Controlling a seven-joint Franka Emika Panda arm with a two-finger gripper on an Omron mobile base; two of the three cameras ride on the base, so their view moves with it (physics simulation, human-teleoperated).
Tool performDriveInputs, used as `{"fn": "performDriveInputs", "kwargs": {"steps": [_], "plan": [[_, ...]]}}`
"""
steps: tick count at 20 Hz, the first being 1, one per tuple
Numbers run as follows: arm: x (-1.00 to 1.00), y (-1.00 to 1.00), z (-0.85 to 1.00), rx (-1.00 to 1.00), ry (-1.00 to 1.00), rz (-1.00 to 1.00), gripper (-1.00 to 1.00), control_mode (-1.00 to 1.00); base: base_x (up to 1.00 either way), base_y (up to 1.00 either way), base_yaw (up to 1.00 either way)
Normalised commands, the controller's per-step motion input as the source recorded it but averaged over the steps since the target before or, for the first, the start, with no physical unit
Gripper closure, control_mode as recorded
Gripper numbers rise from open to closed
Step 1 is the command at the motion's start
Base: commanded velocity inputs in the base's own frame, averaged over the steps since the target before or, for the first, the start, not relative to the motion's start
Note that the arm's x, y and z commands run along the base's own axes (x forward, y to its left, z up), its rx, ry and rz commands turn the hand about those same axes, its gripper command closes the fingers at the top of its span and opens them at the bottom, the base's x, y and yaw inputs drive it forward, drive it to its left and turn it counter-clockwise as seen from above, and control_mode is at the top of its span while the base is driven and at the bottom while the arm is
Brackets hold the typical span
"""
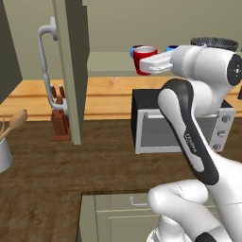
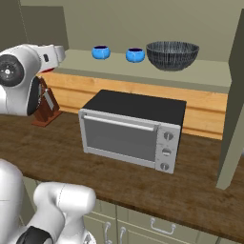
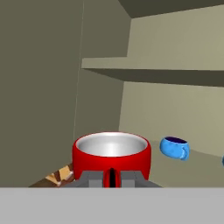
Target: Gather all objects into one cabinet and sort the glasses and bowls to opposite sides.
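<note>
My gripper point(image 3: 111, 178) is shut on the handle of the glossy red mug point(image 3: 111, 155), which is at the left end of the cabinet's pale lower shelf point(image 3: 192, 168); I cannot tell whether it rests on the shelf. From the left base view, the gripper point(image 1: 147, 67) reaches the red mug point(image 1: 143, 57) from the right. Two bright-blue cups point(image 2: 100, 52) point(image 2: 135, 55) stand in a row on the shelf point(image 2: 209, 71). To their right is the wide dark ribbed bowl point(image 2: 172, 55). The nearer blue cup point(image 3: 175, 148) stands just right of the mug.
The cabinet door point(image 1: 71, 71) with its curved white handle point(image 1: 47, 66) stands open at the left. A toaster oven point(image 2: 133, 128) sits on the wooden counter below the shelf. A knife block point(image 1: 59, 118) and a utensil holder point(image 1: 4, 153) are further left.
</note>
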Motion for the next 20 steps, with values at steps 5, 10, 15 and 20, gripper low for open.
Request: {"fn": "performDriveInputs", "kwargs": {"steps": [5,10,15,20], "plan": [[0.61,0.03,-0.05,0.0,0.0,0.0,1.0,-1.0,0.0,0.0,0.0],[0.62,0.0,-0.08,0.0,0.0,0.0,1.0,-1.0,0.0,0.0,0.0],[0.43,0.03,-0.13,0.0,0.0,0.0,1.0,-1.0,0.0,0.0,0.0],[0.38,0.08,-0.2,0.0,0.0,0.0,1.0,-1.0,0.0,0.0,0.0]]}}
